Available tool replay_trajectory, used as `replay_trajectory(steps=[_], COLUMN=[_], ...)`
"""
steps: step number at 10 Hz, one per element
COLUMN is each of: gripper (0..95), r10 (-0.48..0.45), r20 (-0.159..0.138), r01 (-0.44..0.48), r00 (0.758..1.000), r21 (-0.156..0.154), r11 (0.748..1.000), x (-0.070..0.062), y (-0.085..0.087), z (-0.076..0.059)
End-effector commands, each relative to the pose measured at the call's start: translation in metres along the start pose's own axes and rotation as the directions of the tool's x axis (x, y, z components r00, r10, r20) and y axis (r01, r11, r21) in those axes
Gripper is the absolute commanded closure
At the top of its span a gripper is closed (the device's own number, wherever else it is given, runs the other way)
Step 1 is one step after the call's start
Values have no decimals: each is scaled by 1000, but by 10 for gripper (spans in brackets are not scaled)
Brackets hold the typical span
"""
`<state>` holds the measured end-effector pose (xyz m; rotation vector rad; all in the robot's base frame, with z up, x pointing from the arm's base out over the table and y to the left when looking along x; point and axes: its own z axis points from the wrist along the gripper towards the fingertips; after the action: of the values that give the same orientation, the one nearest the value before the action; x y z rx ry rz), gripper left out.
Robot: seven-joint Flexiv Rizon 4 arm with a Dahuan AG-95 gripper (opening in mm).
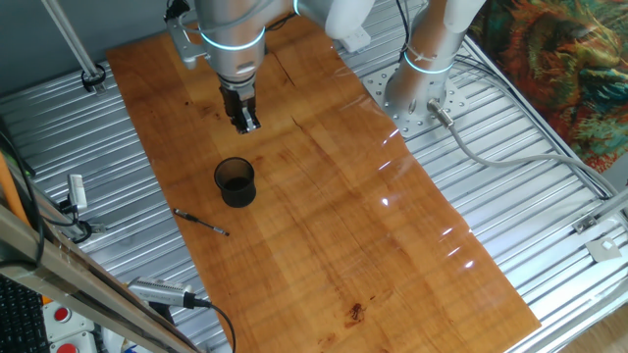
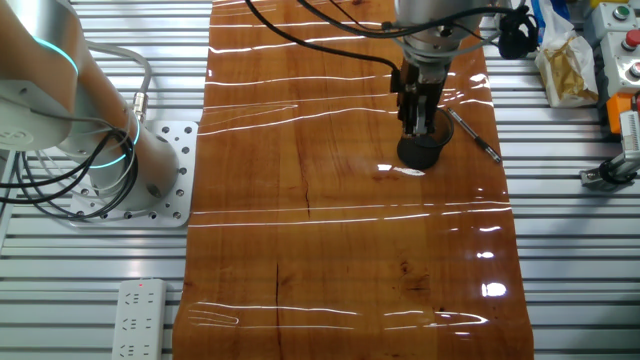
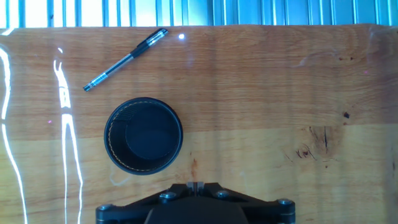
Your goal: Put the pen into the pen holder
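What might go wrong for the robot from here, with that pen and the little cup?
The pen is thin and lies flat on the glossy board, so the fingers might slip off it or pinch poorly. It also lies close to the pen holder, so the gripper could bump the cup going down. The holder's opening is small, so a tilted pen could miss.

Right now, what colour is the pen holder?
The pen holder is dark, almost black; clearest in the hand view.

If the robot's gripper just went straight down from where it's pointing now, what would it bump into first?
Probably the bare wooden board. The gripper points down beside the pen holder, not over it: the hand view shows the cup off to one side and the pen farther away. Depth is hard to judge, so this is likely, not certain.
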<state>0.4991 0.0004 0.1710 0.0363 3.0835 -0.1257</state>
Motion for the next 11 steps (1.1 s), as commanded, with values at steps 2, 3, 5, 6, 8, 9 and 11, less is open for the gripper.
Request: replay_trajectory(steps=[2,3,5,6,8,9,11], gripper=[950,950,950,950,950,950,950], r10=[-5,-2,-12,-14,-18,-22,-26], r20=[-5,-3,-5,-5,-6,-7,-8], r01=[5,2,12,14,18,22,26], r00=[1000,1000,1000,1000,1000,1000,1000], r21=[2,5,6,5,5,4,-1], r11=[1000,1000,1000,1000,1000,1000,1000], x=[0,0,0,0,0,1,-4], y=[0,0,0,0,1,1,1], z=[0,0,-1,-1,-2,-4,-4])
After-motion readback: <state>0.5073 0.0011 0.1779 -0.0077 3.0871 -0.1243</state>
